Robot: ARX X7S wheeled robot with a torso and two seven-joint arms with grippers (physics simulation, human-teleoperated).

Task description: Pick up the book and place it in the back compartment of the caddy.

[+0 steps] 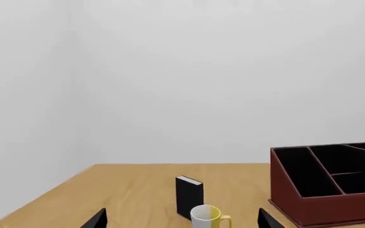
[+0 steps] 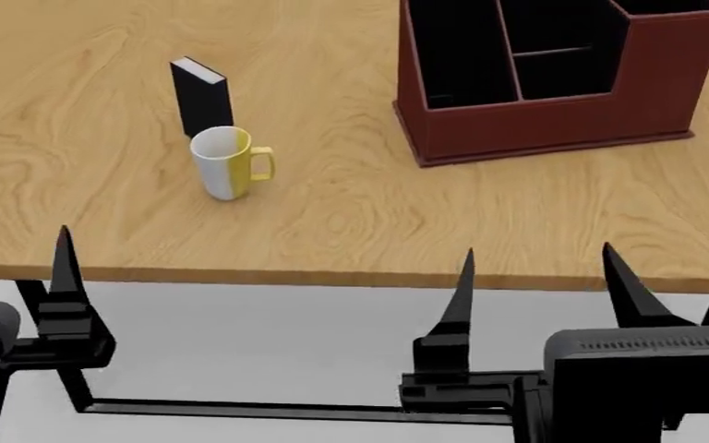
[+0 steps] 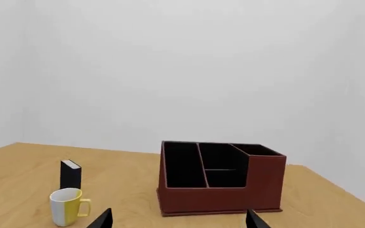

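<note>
While both arms idle short of the counter [image 2: 354, 221], the left pincer [image 2: 262, 263] and right pincer [image 2: 539, 277] gape wide, holding nothing. The book [image 2: 202, 96] stands upright at 11 o'clock, just behind the mug [image 2: 228, 163], which obstructs frontal approach; the caddy [image 2: 552, 120] sits at 1 o'clock.

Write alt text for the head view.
A black book stands upright on a wooden table, a white-and-yellow mug just in front of it. A reddish-brown caddy sits to the right; both tools hang below the near edge.
</note>
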